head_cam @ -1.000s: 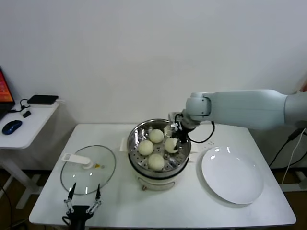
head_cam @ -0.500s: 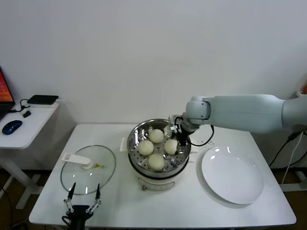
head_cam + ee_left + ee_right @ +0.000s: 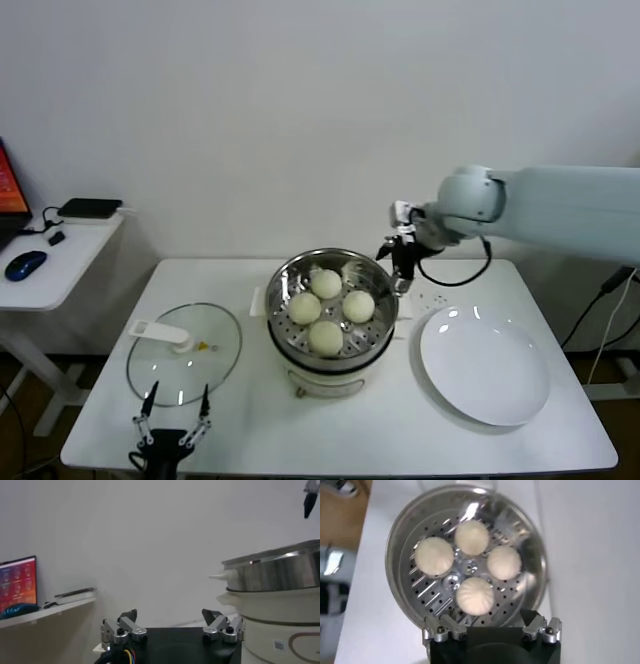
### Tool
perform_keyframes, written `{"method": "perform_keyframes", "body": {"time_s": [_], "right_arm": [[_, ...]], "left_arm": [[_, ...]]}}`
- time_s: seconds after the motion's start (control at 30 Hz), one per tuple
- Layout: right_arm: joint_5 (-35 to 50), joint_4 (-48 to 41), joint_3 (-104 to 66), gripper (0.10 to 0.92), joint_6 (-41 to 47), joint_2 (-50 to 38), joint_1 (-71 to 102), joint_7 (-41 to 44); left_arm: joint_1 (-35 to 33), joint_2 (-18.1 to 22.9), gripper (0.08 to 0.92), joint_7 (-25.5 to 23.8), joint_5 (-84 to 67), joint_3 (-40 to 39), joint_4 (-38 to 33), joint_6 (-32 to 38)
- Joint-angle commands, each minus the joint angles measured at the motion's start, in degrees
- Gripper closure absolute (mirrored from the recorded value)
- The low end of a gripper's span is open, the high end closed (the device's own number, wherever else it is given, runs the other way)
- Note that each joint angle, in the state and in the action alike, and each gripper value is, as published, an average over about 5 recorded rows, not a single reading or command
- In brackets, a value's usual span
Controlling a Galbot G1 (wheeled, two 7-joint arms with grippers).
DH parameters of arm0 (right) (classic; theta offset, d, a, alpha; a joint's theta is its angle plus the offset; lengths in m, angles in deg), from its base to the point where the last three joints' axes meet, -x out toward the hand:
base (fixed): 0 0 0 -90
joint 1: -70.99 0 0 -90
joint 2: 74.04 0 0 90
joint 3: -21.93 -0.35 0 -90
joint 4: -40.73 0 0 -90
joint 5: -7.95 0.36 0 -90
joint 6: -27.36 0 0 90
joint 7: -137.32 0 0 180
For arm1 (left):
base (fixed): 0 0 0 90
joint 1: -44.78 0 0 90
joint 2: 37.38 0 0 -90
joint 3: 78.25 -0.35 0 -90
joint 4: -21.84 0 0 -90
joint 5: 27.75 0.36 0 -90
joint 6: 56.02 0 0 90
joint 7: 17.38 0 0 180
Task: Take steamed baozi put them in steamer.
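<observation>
Your right gripper (image 3: 402,262) hangs open and empty just above the far right rim of the steamer (image 3: 283,339). All four steamed baozi (image 3: 326,284) sit on its perforated floor. Your left gripper (image 3: 172,420) looks open, parked low at the table's (image 3: 380,425) near left edge, by the glass lid (image 3: 186,353).

steamer (image 3: 330,345) stood mid-table (image 3: 250,420) | four baozi (image 3: 326,284) lay inside it | lid (image 3: 184,352) lay to its left | plate (image 3: 484,366) lay to its right | right hand (image 3: 400,252) hung above steamer's rear-right rim | left hand (image 3: 172,418) sat at table's front edge
</observation>
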Motion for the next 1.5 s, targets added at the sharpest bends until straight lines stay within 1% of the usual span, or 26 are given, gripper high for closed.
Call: {"method": "perform_keyframes", "body": {"time_s": [0.03, 0.13, 0.2, 0.23, 0.27, 0.37, 0.43, 0.47, 0.53, 0.63, 0.77, 0.83, 1.0, 1.2, 1.5], "right_arm": [[5.3, 15.3, -22.9, 0.203, -7.5, -27.2, 21.2, -30.0], [4.1, 16.0, -32.6, 0.203, -11.3, -30.9, 34.0, -33.2], [2.8, 16.4, -38.9, 0.203, -14.4, -32.7, 42.1, -33.8], [1.8, 16.6, -44.1, 0.203, -15.9, -33.4, 48.9, -33.9], [0.5, 16.6, -50.7, 0.203, -17.4, -33.9, 56.8, -34.1], [-4.2, 16.5, -78.6, 0.203, -22.8, -32.8, 86.3, -34.6], [-7.6, 16.6, -96.2, 0.203, -26.9, -29.6, 103.8, -34.6], [-9.2, 16.6, -102.0, 0.203, -28.5, -27.6, 110.3, -34.6], [-13.4, 16.5, -112.1, 0.203, -31.5, -22.1, 122.0, -34.3], [-18.7, 16.1, -121.2, 0.203, -35.3, -13.8, 133.8, -33.2], [-22.5, 14.3, -128.5, 0.203, -42.0, -2.9, 145.1, -30.5], [-24.2, 12.8, -130.3, 0.203, -45.7, 1.5, 148.1, -29.8], [-26.0, 10.9, -131.4, 0.203, -52.0, 9.5, 153.5, -29.2], [-26.3, 11.1, -129.6, 0.203, -56.0, 15.7, 159.9, -28.8], [-26.3, 11.6, -128.2, 0.203, -61.8, 19.9, 165.9, -28.7]], "left_arm": [[-0.1, 0.1, 0.177, 0.0, 0.6, 0.0, 0.1, 0.0], [0.0, 0.2, 0.177, 0.1, 0.7, 0.0, 0.0, 0.0], [-0.1, 0.3, 0.177, 0.1, 0.8, 0.1, -0.1, 0.0], [-0.2, 0.4, 0.177, 0.1, 0.9, 0.1, -0.1, 0.0], [-0.2, 0.5, 0.177, 0.1, 1.0, 0.2, -0.2, 0.0], [-0.4, 0.8, 0.177, 0.2, 1.2, 0.2, -0.2, 0.2], [-0.5, 1.0, 0.177, 0.3, 1.3, 0.2, -0.1, 0.4], [-0.6, 1.1, 0.177, 0.3, 1.3, 0.1, 0.0, 0.5], [-0.7, 1.3, 0.177, 0.3, 1.4, 0.0, 0.0, 0.8], [-0.8, 1.6, 0.177, 0.4, 1.5, -0.1, 0.0, 1.0], [-0.9, 1.9, 0.177, 0.4, 1.8, -0.2, 0.1, 1.1], [-0.9, 2.0, 0.177, 0.5, 2.0, -0.3, 0.2, 1.1], [-0.9, 1.9, 0.177, 0.6, 2.1, -0.3, 0.5, 1.2], [-0.8, 1.9, 0.177, 1.0, 2.3, -0.2, 0.6, 1.1], [-0.1, 2.1, 0.177, 1.2, 2.6, -0.5, 0.8, 0.8]]}}
